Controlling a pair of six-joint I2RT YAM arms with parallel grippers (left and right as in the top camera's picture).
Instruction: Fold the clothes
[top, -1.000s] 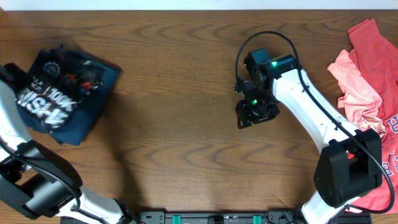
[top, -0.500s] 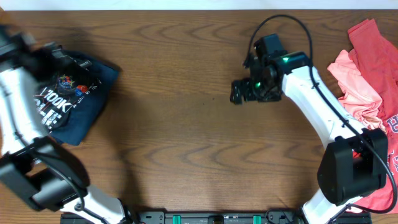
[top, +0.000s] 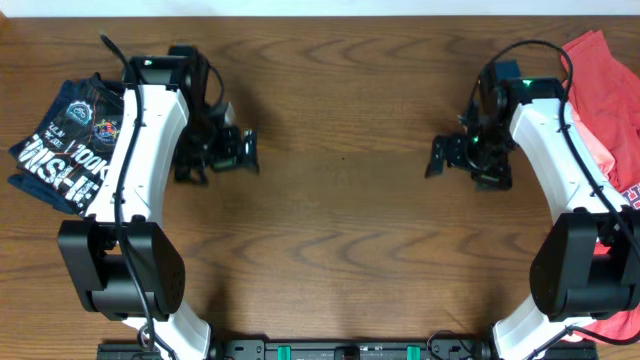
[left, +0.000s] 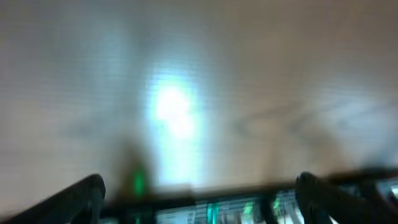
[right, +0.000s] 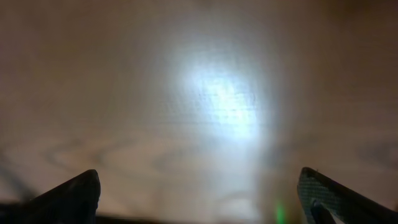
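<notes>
At far left, folded navy shirt (top: 60, 150)

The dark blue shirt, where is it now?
In the overhead view the dark blue shirt lies at the left edge of the table, beside the left arm, opposite the red clothes.

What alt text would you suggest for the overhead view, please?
Two white robot arms reach over a wooden table, the left gripper and right gripper both open and empty, facing each other. A folded navy printed shirt lies at the left edge; crumpled pink and red clothes sit at the right.
</notes>
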